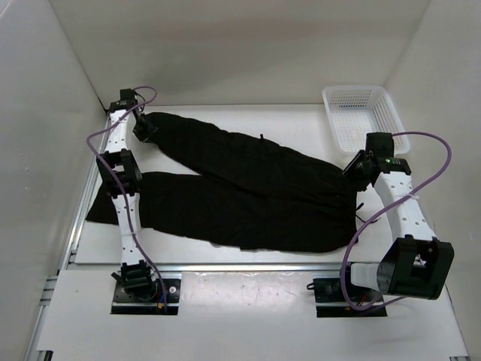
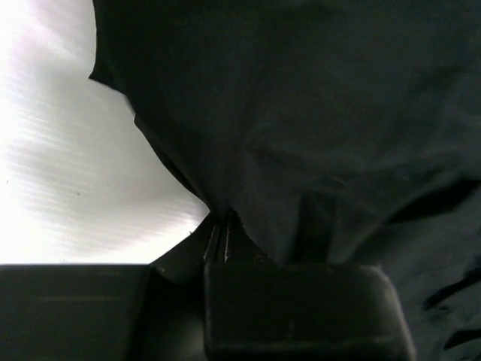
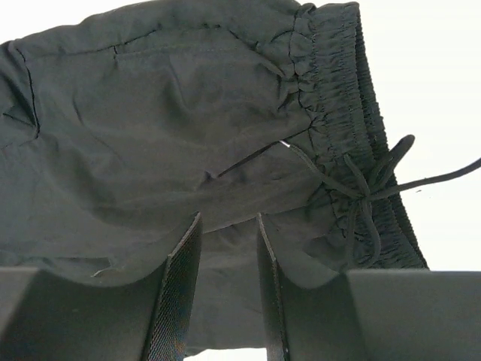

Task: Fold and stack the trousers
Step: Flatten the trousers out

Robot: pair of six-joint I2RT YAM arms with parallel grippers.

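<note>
The black trousers (image 1: 248,188) lie spread on the white table, both legs running left and the waistband at the right. My left gripper (image 1: 143,129) is at the hem end of the far leg. In the left wrist view it (image 2: 223,222) is shut on a pinch of the black cloth (image 2: 301,113) at its edge. My right gripper (image 1: 356,167) is over the waist end. In the right wrist view it (image 3: 228,219) is open, its jaws apart well above the cloth beside the elastic waistband (image 3: 342,83) and drawstring (image 3: 368,188).
A white mesh basket (image 1: 361,113) stands at the back right corner, just behind the right gripper. White walls close in the table at the left, back and right. The near leg's hem (image 1: 98,207) reaches the table's left edge.
</note>
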